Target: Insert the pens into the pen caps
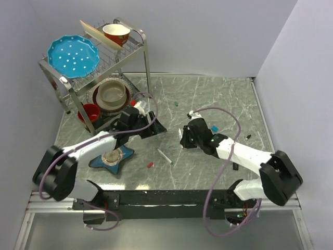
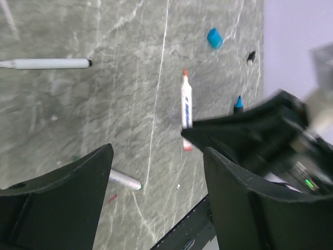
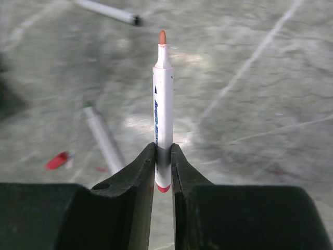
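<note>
My right gripper [image 3: 163, 148] [image 1: 183, 139] is shut on a white pen [image 3: 163, 99] with a red tip, which points away from the wrist above the table. In the left wrist view that pen [image 2: 186, 107] sticks out ahead of my left gripper [image 2: 157, 156] [image 1: 152, 126], which stands open with nothing between its fingers. A green-tipped pen [image 1: 164, 155] [image 3: 104, 138] lies on the table beside the red cap [image 1: 150, 164] [image 3: 57, 160]. A black-tipped pen [image 2: 47, 63] and a blue-tipped pen [image 2: 238, 104] also lie loose. The blue cap [image 1: 214, 128] [image 2: 215, 38], black cap [image 1: 248, 136] and green cap [image 1: 177, 103] are scattered.
A wire dish rack [image 1: 132, 49] with a blue plate [image 1: 73, 54] and bowls stands at the back left. A blue star-shaped dish [image 1: 99, 162] holding a small bowl sits by the left arm. White walls close in the table's left, back and right sides.
</note>
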Controlling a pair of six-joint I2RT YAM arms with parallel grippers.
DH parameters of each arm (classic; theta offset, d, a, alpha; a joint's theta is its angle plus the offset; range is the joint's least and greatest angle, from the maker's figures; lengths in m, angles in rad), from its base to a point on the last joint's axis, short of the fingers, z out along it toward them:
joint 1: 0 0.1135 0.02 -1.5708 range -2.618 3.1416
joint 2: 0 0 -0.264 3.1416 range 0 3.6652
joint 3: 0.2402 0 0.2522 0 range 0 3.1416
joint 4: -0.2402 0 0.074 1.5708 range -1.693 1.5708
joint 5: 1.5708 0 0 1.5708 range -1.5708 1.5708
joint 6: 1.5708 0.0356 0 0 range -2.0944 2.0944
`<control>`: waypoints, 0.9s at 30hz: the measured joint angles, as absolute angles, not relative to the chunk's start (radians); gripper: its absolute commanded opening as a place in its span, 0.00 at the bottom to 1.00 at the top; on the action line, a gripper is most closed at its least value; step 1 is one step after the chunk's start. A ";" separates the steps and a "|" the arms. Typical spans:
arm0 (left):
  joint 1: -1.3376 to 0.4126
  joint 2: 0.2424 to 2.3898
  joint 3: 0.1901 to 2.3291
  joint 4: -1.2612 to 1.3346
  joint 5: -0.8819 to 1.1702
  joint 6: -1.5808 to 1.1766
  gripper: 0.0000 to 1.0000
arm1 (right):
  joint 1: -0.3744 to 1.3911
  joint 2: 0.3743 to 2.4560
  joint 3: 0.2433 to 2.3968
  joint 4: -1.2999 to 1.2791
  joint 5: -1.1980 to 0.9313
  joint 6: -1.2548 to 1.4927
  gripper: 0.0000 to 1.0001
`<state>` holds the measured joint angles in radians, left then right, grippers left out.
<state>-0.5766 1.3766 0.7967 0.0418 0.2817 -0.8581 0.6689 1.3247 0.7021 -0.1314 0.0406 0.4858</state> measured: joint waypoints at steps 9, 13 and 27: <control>-0.641 1.532 0.855 0.150 0.318 -0.863 0.71 | 0.754 1.237 0.689 -0.073 0.033 0.544 0.16; -0.646 1.536 0.871 0.174 0.317 -0.863 0.70 | 0.778 1.232 0.689 -0.068 0.033 0.561 0.16; -0.652 1.569 0.870 0.275 0.415 -0.904 0.01 | 0.809 1.192 0.688 -0.053 0.015 0.588 0.43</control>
